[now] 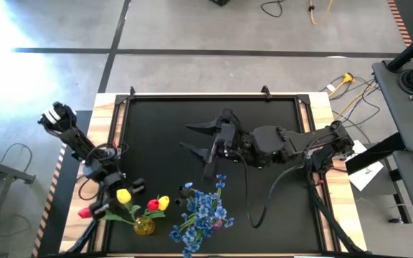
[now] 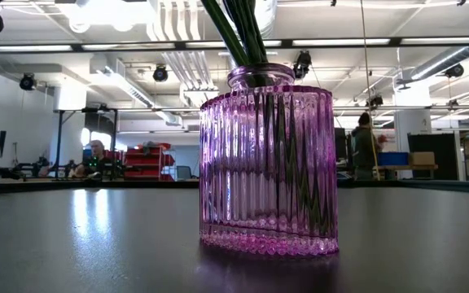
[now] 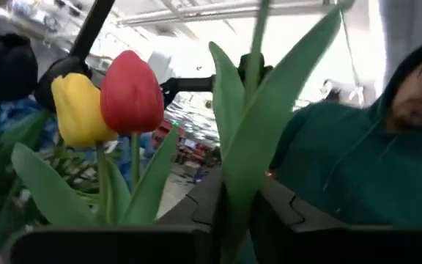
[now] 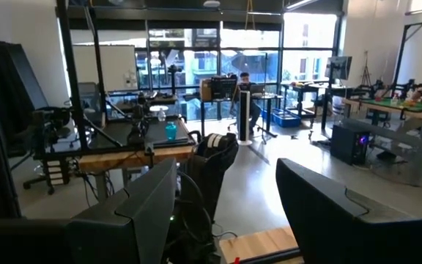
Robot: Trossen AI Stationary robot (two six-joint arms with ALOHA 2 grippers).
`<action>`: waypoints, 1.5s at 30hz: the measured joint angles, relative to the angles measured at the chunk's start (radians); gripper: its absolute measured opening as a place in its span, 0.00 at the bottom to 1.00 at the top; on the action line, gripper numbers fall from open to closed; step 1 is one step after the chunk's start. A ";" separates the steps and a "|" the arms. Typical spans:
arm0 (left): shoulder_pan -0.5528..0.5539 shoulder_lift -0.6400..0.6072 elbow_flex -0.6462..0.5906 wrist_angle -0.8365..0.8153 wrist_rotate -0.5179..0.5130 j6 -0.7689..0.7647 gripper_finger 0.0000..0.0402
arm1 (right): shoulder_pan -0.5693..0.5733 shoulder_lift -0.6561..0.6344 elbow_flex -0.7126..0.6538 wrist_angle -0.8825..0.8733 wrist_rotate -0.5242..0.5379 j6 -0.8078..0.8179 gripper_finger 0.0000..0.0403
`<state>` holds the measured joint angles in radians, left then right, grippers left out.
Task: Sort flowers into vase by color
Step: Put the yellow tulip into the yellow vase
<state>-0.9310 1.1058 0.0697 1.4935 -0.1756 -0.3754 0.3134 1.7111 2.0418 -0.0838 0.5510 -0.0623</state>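
Ribbed purple glass vase (image 2: 268, 163): translucent, vertical flutes, green stems (image 2: 238, 32) inside. Small amber-yellow glass vase (image 1: 144, 226) holds yellow tulips (image 1: 124, 195), plus a red tulip (image 3: 131, 92) with green leaves (image 3: 269, 117). Blue small-blossom spray (image 1: 203, 212) over the purple vase. Matte black table mat (image 1: 163, 122), pale wood border (image 1: 105, 102). Both arms black.

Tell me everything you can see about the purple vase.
The purple vase is ribbed, see-through, glass-looking, with a broad body, a short narrow neck and a thick rim. It stands upright on the black table, casting a pink glow at its base. Thin green stems rise out of its neck and show through its wall. From above, blue flowers hide most of it. Neither gripper touches it.
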 joint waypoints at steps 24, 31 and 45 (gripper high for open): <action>-0.018 -0.240 0.136 -0.711 -0.025 -0.146 0.25 | 0.000 0.000 0.000 -0.008 0.000 -0.005 0.56; -0.018 -0.388 0.305 -1.229 -0.024 -0.187 0.25 | 0.000 0.000 0.000 -0.009 0.000 -0.017 0.56; -0.018 -0.431 0.680 -1.982 -0.024 -0.212 0.25 | 0.046 -0.002 0.000 -0.016 -0.001 -0.044 0.56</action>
<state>-0.9485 0.6749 0.7494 -0.4886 -0.2001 -0.5871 0.3591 1.7096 2.0418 -0.0999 0.5503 -0.1065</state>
